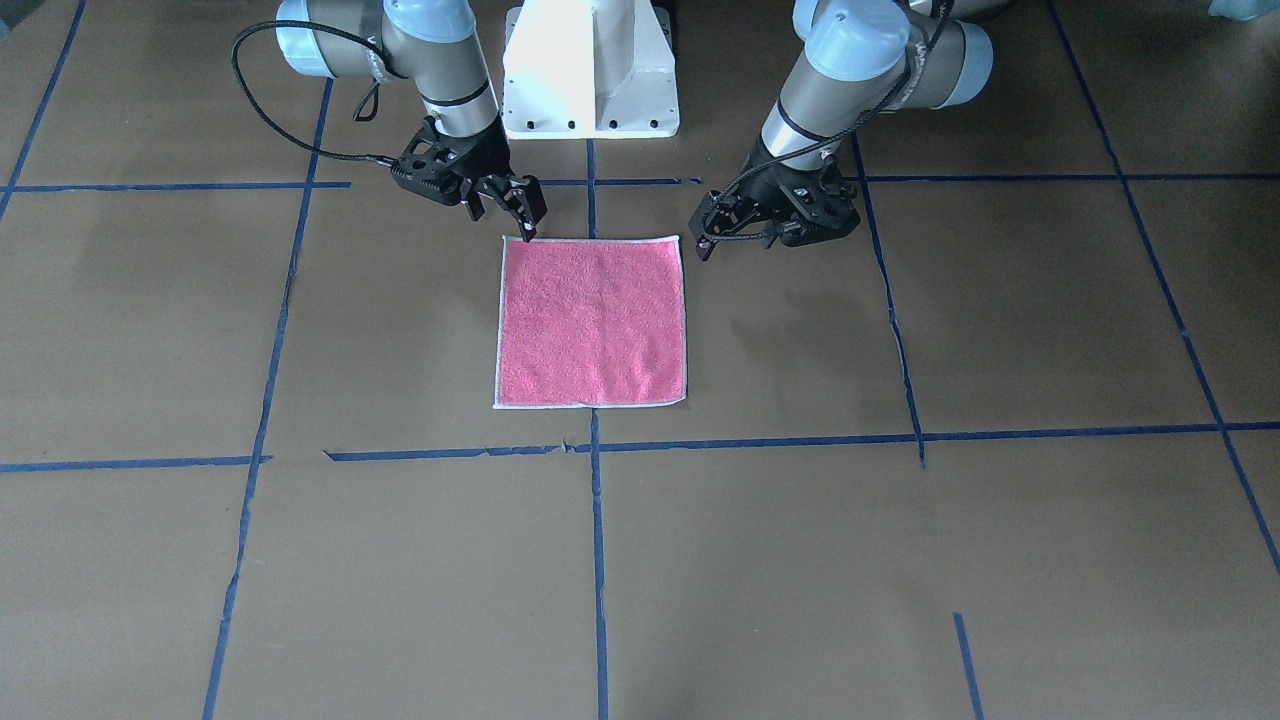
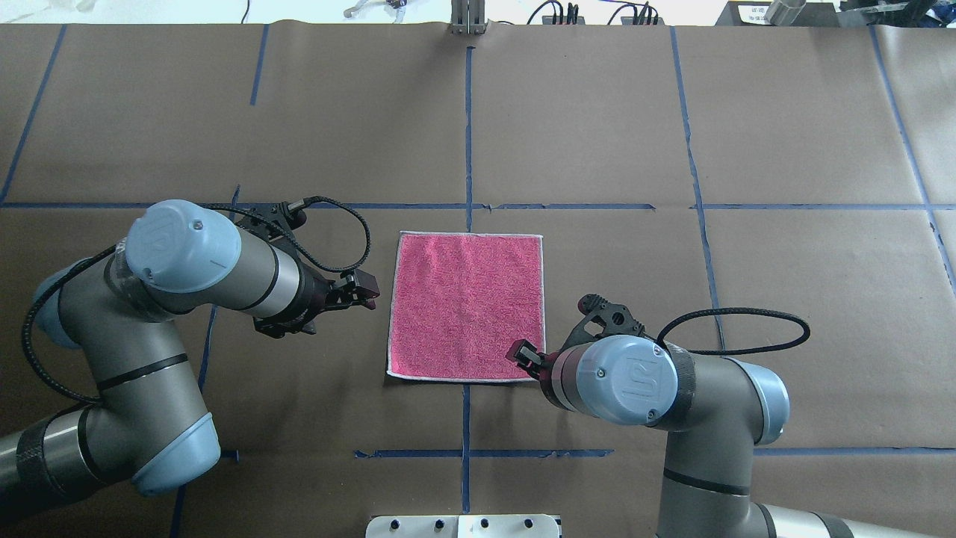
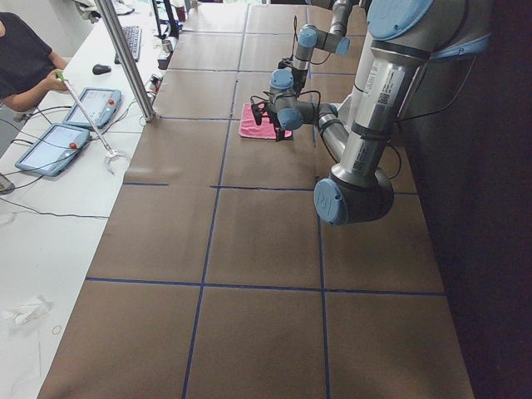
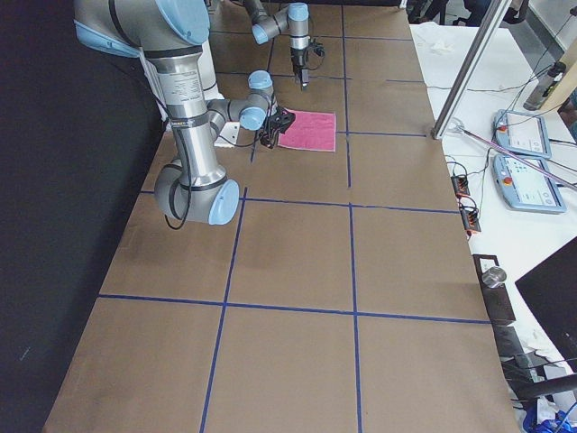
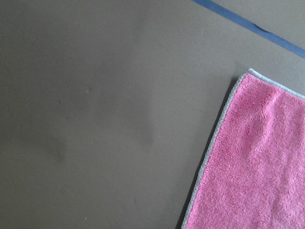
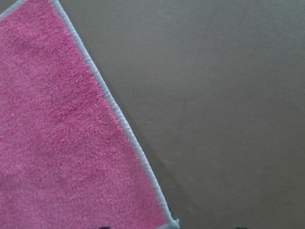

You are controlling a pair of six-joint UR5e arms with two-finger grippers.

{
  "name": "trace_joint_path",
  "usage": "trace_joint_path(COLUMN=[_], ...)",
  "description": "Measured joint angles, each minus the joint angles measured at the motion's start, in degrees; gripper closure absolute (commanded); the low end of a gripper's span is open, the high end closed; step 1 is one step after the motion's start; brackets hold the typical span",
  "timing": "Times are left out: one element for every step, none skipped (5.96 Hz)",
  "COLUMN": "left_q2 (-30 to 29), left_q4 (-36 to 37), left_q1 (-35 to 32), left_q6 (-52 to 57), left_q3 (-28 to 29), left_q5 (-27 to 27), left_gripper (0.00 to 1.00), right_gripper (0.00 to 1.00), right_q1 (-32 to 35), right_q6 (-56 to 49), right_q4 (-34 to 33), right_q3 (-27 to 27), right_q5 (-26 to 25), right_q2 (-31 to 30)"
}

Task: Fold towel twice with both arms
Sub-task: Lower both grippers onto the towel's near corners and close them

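Towel (image 2: 467, 306): flat on bench (image 2: 597, 112), pink up
Right fingers (image 1: 527, 212): parted, empty, at towel's robot-side corner, placed to pinch
Left fingers (image 2: 366, 284): parted, empty, just beside towel's left edge

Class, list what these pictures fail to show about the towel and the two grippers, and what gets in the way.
1. Underside of the towel: hidden in every view; it lies flat, pink face up.
2. The left gripper: jaws dark and small overhead, absent from its wrist view; open, but exact gap unclear.
3. The right gripper: whether it touches the towel's corner; overhead, the gripper itself covers the spot.
4. Side views: both grippers too small.
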Motion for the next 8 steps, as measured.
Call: trace_joint_path(left_q2=[-0.4,-0.64,-0.68,-0.64,-0.6,-0.58,-0.58,-0.57], left_q4=[0.04,0.06,0.06,0.06,0.06,0.06,0.06,0.06], left_q1=[0.27,0.39,0.46,0.48,0.53,0.58,0.61,0.66], left_q6=[-0.66,-0.9,-0.97,-0.99,-1.0,-1.0,-1.0,-1.0], left_q3=[-0.01,-0.01,-0.01,-0.01,-0.01,-0.01,-0.01,-0.01], left_q5=[0.13,0.35,0.57,0.7,1.03,1.38,1.5,1.54], left_gripper=[0.0,0.0,0.0,0.0,0.0,0.0,0.0,0.0], right_gripper=[0.23,0.24,0.29,0.42,0.58,0.8,0.97,0.99], right_q1=[-0.06,-0.03,-0.01,-0.01,-0.02,0.03,0.1,0.2], right_q6=[0.78,1.22,1.47,1.56,1.61,1.65,1.7,1.74], right_q4=[0.02,0.04,-0.1,-0.24,-0.32,-0.37,-0.39,-0.4], right_q3=[-0.47,-1.03,-1.48,-1.71,-1.81,-1.84,-1.84,-1.77], right_q5=[-0.1,-0.14,-0.12,-0.08,-0.06,-0.06,-0.06,-0.06], right_q2=[0.14,0.44,0.73,0.86,0.92,0.98,1.06,1.16])
